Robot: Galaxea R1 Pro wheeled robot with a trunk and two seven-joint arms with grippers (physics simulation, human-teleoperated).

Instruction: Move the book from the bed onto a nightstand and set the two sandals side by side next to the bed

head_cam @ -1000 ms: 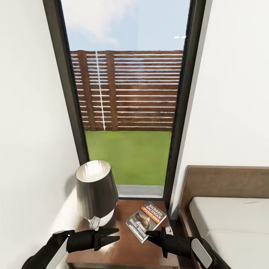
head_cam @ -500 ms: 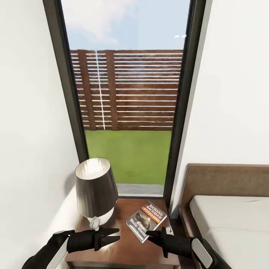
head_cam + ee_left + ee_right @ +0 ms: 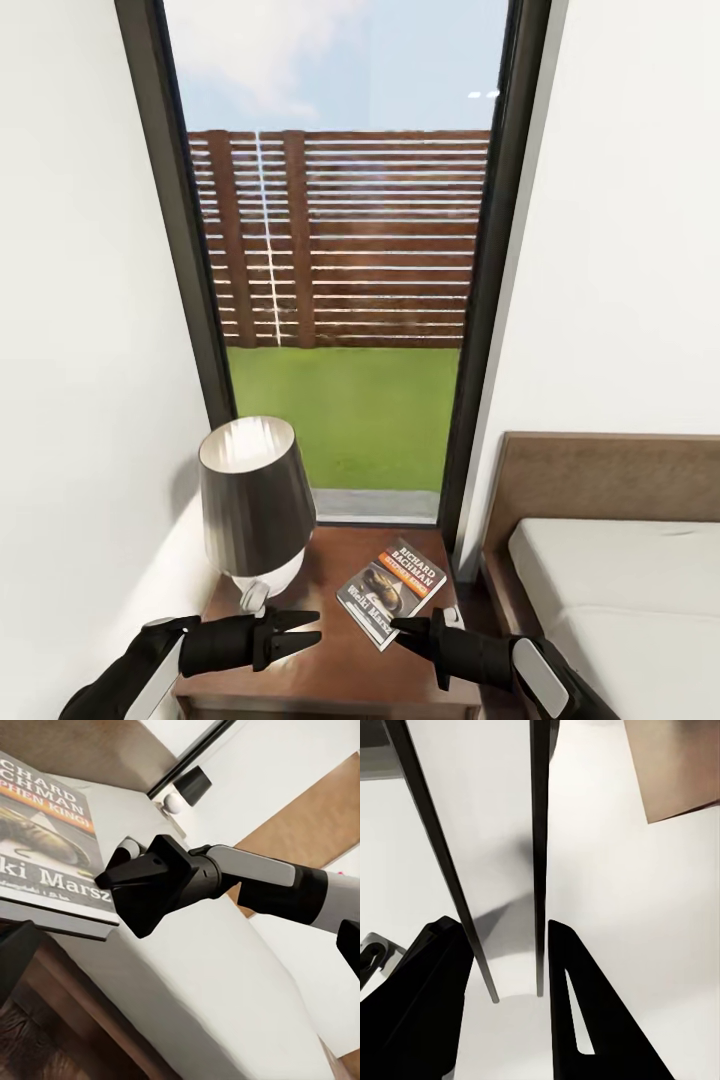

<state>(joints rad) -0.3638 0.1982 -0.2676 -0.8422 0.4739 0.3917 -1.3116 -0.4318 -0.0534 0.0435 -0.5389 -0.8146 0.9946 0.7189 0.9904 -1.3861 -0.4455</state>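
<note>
Closest to you, both grippers hang low over the front edge of the nightstand (image 3: 320, 660), tips pointing at each other. Your left gripper (image 3: 305, 630) sits at about 7 o'clock in the head view, its fingers wide open and gripping nothing. Your right gripper (image 3: 402, 628) is at roughly 5 o'clock; in the right wrist view its two dark fingers (image 3: 577, 1012) stand clearly spread with the book held between them, and its tip sits right at the near corner of the book (image 3: 391, 592).

The book is held in the air above the nightstand top, cover up, angled, in your right gripper. At 9 o'clock from the book stands a lamp (image 3: 248, 505) with a dark shade. The bed (image 3: 610, 570) sits at 3 o'clock of the nightstand, headboard against the wall. Farther back is the tall window (image 3: 340, 250) with grass and a slatted fence (image 3: 340, 240).
</note>
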